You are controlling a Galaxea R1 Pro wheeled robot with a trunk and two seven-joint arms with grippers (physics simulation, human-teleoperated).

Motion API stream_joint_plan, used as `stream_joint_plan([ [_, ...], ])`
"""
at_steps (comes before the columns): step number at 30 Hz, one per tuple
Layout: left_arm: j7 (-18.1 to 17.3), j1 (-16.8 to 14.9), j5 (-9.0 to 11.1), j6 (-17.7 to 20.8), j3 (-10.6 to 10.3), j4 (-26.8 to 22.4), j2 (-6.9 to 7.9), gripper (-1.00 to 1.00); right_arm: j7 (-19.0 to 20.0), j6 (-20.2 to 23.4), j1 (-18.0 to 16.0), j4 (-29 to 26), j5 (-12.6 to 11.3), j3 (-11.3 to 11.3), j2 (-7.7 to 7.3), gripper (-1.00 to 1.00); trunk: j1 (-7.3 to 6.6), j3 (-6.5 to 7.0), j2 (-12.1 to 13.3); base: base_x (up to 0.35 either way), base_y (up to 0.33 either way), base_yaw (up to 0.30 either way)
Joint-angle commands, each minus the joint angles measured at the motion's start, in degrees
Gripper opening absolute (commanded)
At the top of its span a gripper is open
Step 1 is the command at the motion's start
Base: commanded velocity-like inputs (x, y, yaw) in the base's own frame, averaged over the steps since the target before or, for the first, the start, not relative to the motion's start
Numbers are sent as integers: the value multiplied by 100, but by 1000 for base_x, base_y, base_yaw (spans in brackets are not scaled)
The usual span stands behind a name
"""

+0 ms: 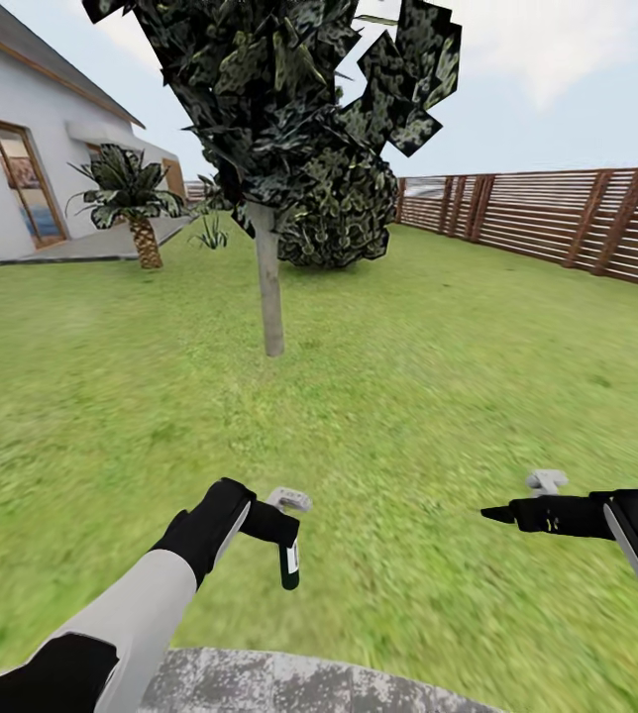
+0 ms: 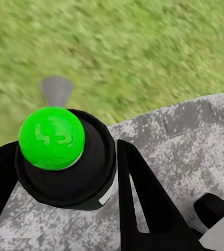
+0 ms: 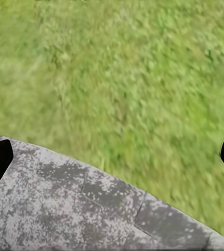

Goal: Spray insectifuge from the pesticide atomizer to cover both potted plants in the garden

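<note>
Gripping one pesticide atomizer, left pincer; right pincer spread empty.

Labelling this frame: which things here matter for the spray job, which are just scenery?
Job: atomizer held in left gripper; right gripper, open; lawn.
Scenery: tree, bush, palm, fence, house, patio.

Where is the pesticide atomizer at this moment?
In the head view the pesticide atomizer hangs from the left gripper, low and left of centre over the lawn, just beyond the grey paved patio.
</note>
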Motion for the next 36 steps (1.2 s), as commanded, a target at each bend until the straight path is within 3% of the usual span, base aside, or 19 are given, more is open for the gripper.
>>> stream_joint_plan([
  [1,-49,-1,-61,13,1,-9,0,-100,25,38,-5,-3,8,-6,2,100,-1,1,-2,0,0,-206],
  [13,-50,0,-57,13,-4,-9,-1,-100,25,33,-5,-3,8,-6,2,100,-1,79,-2,5,11,-206],
  [36,-50,1,-57,13,-6,-9,-7,-100,25,36,-5,6,8,-11,8,100,-1,160,-2,150,165,-189],
])
